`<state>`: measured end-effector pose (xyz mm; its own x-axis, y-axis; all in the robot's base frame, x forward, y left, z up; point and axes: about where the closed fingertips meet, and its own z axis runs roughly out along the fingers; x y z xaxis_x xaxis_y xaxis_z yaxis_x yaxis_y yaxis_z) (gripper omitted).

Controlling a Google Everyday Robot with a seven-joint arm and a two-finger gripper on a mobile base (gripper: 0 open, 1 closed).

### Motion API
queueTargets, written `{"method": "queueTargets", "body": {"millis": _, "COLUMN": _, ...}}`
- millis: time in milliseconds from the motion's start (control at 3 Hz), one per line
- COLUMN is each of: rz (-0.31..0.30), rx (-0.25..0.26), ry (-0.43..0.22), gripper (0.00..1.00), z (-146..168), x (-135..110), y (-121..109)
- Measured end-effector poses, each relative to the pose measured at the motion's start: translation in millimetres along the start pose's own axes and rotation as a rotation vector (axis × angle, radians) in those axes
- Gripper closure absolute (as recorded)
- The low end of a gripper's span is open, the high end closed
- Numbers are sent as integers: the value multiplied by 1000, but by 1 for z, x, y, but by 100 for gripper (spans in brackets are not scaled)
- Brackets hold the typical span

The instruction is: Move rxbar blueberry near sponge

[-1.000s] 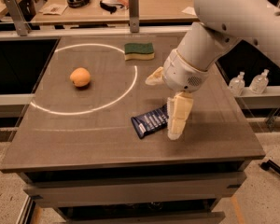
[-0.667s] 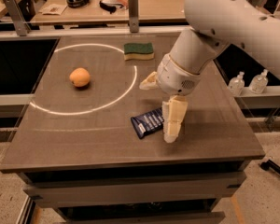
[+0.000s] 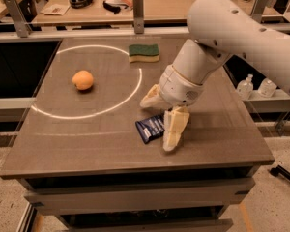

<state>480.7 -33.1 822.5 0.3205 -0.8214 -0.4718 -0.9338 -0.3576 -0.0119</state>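
The rxbar blueberry [image 3: 150, 128], a dark navy wrapper with white print, lies flat on the table's front centre. My gripper [image 3: 156, 123] is open and low over it. One pale finger [image 3: 174, 129] stands at the bar's right end and partly hides it. The other finger [image 3: 151, 98] is just behind the bar. I cannot tell whether either finger touches the bar. The sponge [image 3: 144, 52], green top over yellow foam, lies at the back centre of the table, well apart from the bar.
An orange fruit [image 3: 82, 79] sits at the left inside a white circle marked on the table [image 3: 87, 144]. A bench with headphones and papers stands behind. Two clear bottles [image 3: 253, 87] stand beyond the table's right edge.
My gripper has moved a little left and down, so its fingers now straddle the bar's right end. The bar, sponge and orange have not moved.
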Motion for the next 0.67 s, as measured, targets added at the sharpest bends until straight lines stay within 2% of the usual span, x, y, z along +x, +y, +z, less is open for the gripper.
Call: {"method": "queueTargets", "body": {"millis": 667, "rz": -12, "rx": -24, "ry": -8, "gripper": 64, "z": 1, "x": 4, "y": 6}}
